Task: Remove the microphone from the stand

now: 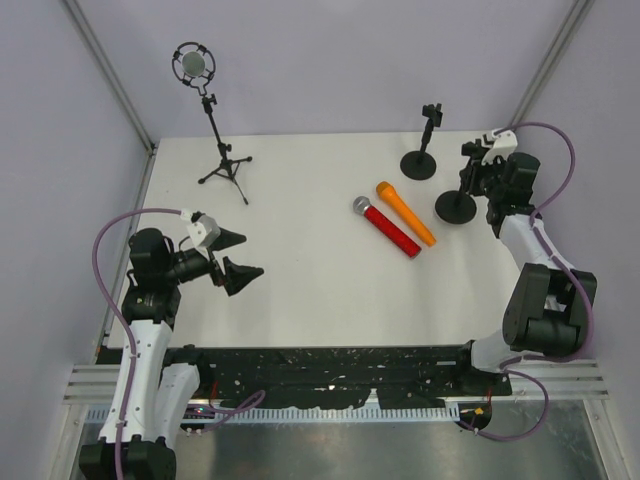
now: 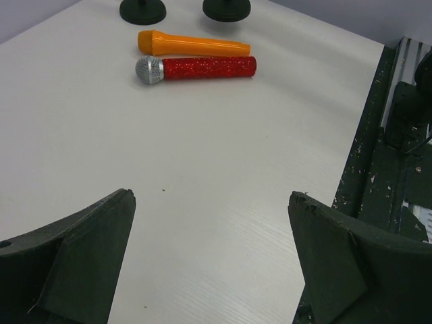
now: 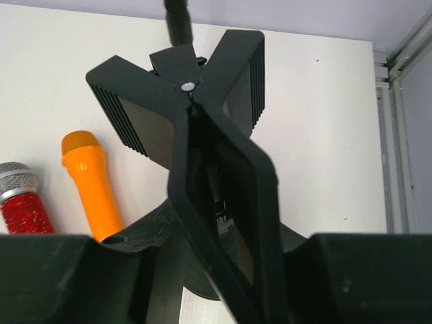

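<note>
Red mic (image 1: 390,228) and orange mic (image 1: 407,213) lie flat on the table (image 1: 300,300), just beside each other, right of the middle. Their round heads point to the back left.

Now the jaws. The right gripper (image 1: 472,172) is up by the right edge of the table. A black clip (image 3: 202,135) sits between its fingers. The fingers squeeze the clip. The clip is on top of a stand (image 1: 455,207) with a round flat foot. That foot is just to the right of the orange mic, near it but apart. A far stand (image 1: 418,165) is close behind, toward the back edge.

The left gripper (image 1: 250,255) has its jaws spread wide, with nothing in them. It hangs over the left side of the table and points at the two mics. Lots of bare table lies between it and them.

A tripod (image 1: 225,170) stands near the back left corner, close to the edge. A round mic (image 1: 193,64) sits on its top, well apart from both grippers.

A black rail (image 1: 330,360) runs along the near edge.
</note>
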You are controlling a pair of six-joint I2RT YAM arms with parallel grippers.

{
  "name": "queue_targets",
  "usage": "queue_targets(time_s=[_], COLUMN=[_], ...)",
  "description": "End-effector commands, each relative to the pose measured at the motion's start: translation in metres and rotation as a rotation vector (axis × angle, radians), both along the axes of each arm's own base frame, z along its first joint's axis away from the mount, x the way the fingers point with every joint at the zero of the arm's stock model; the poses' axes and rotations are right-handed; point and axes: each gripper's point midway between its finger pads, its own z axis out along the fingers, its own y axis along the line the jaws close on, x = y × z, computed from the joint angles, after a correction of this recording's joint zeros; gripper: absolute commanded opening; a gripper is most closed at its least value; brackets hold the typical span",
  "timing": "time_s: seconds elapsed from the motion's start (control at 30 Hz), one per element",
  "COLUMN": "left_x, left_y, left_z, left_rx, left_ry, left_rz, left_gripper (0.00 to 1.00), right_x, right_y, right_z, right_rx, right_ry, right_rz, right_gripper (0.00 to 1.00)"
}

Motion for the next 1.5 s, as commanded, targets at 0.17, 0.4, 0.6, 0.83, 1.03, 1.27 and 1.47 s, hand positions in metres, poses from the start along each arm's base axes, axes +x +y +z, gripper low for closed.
queue_targets(time_s=[0.17, 0.4, 0.6, 0.83, 1.03, 1.27, 1.47], left_x=[0.005, 0.005, -0.004, -0.007, -0.005, 0.002, 0.004], left_y=[0.002, 0.004, 0.003, 0.010, 0.015, 0.021, 0.022], left_z=[0.005, 0.002, 0.003, 0.004, 0.002, -0.003, -0.003], left_rx=[-0.006, -0.015, -0.050, -0.084, -0.095, -0.091, -0.085], left_ry=[-0.028, -0.009, 0.012, 0.033, 0.047, 0.053, 0.048], left_rz=[0.000, -0.005, -0.075, -0.096, -0.087, -0.051, -0.035], left_gripper=[1.00, 1.00, 1.00, 1.00, 1.00, 1.00, 1.00], right_x=[0.044, 0.085, 0.130, 0.175, 0.202, 0.210, 0.201], right_y=[-0.070, -0.099, -0.116, -0.126, -0.119, -0.110, -0.109], right_z=[0.072, 0.070, 0.081, 0.068, 0.057, 0.043, 0.042], right_rx=[-0.097, -0.087, -0.065, -0.022, -0.011, 0.011, -0.013], right_ry=[-0.240, -0.259, -0.309, -0.346, -0.356, -0.350, -0.333], right_rz=[-0.212, -0.302, -0.337, -0.341, -0.305, -0.287, -0.288], right_gripper=[0.05, 0.05, 0.05, 0.05, 0.05, 0.11, 0.76])
